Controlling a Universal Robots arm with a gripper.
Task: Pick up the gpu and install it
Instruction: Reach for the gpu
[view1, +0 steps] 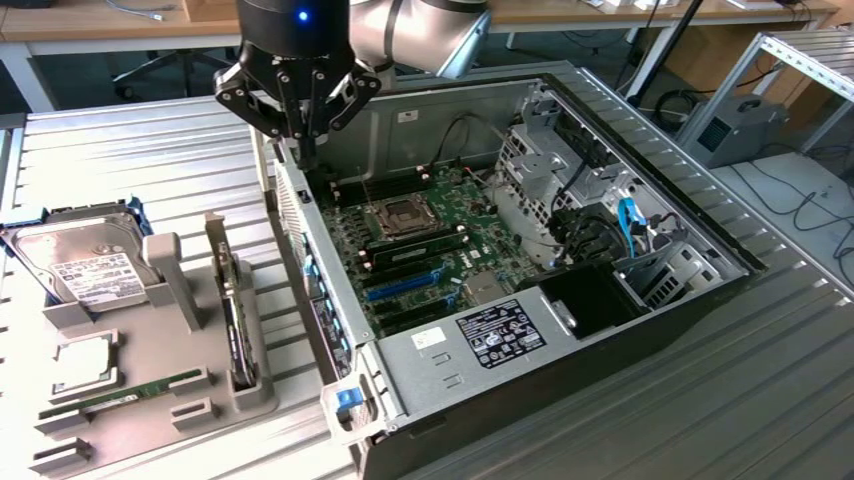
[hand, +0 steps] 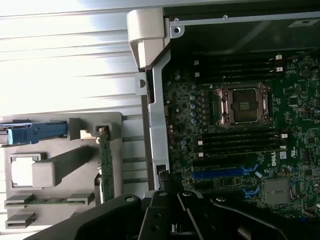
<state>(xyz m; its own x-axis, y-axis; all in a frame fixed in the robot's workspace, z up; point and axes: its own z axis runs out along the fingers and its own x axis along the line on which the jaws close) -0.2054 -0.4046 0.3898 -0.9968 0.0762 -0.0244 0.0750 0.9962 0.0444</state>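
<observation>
- The black multi-link gripper (view1: 304, 150) has its fingers drawn together to a point with nothing between them. It hangs just above the rim of the open dark metal computer case (view1: 574, 390), over the wall that faces the parts holder, towards that wall's far end.
- The case lies on its side with the panel off. This turns the green motherboard (view1: 441, 250) upward, so that parts can be lowered straight down onto it.
- Inside the case, the square silver processor socket (view1: 400, 215) sits open. The blue expansion slot on its near side looks unoccupied, and I judge it to be where the card belongs.
- The gpu (view1: 238, 325), a slim black card with a silvery metal edge, stands on edge in a slot of the grey moulded holder (view1: 171, 275). The holder sits just outside the same case wall. The gpu is untouched and apart from the gripper, and standing upright leaves its top edge free for a pinch from above.
- Farther from the case, the holder also carries a narrow green RAM stick (view1: 127, 395) and a boxy silver hard drive with a white label (view1: 83, 268).
</observation>
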